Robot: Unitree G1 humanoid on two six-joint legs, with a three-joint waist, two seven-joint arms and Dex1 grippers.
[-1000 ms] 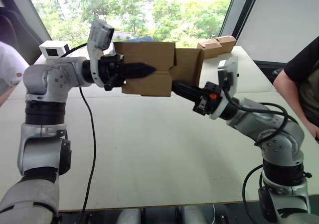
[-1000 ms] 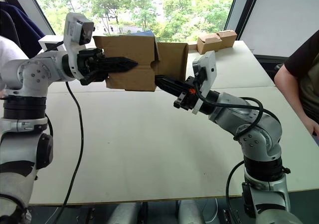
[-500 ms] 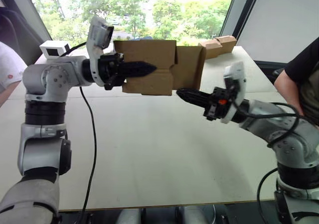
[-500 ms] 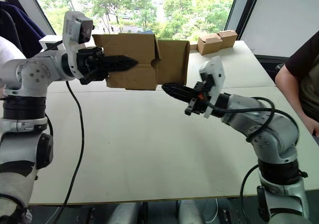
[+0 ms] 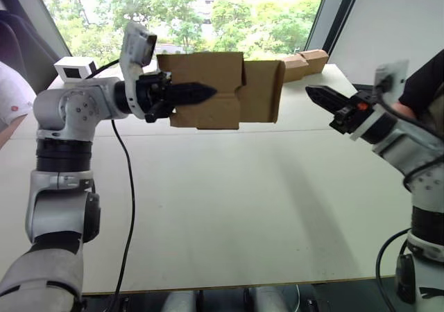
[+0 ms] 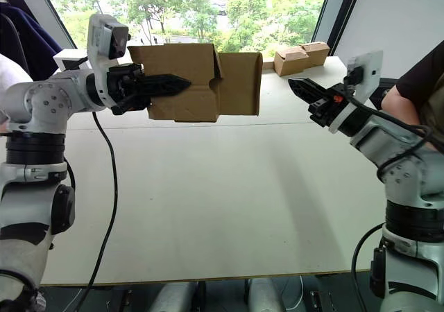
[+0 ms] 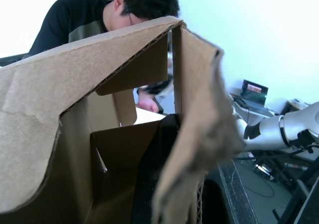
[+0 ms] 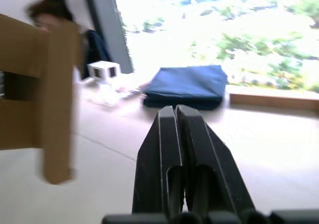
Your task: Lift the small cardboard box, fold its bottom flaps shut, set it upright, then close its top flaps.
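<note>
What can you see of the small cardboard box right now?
The small cardboard box is plain brown corrugated card, unprinted. It hangs in the air above the white table, lying sideways, with the left gripper clamped on its near wall. A flap at the end toward the right gripper stands open, and that gripper is apart from it, jaws shut. The left wrist view shows its hollow inside with loose inner flaps.
</note>
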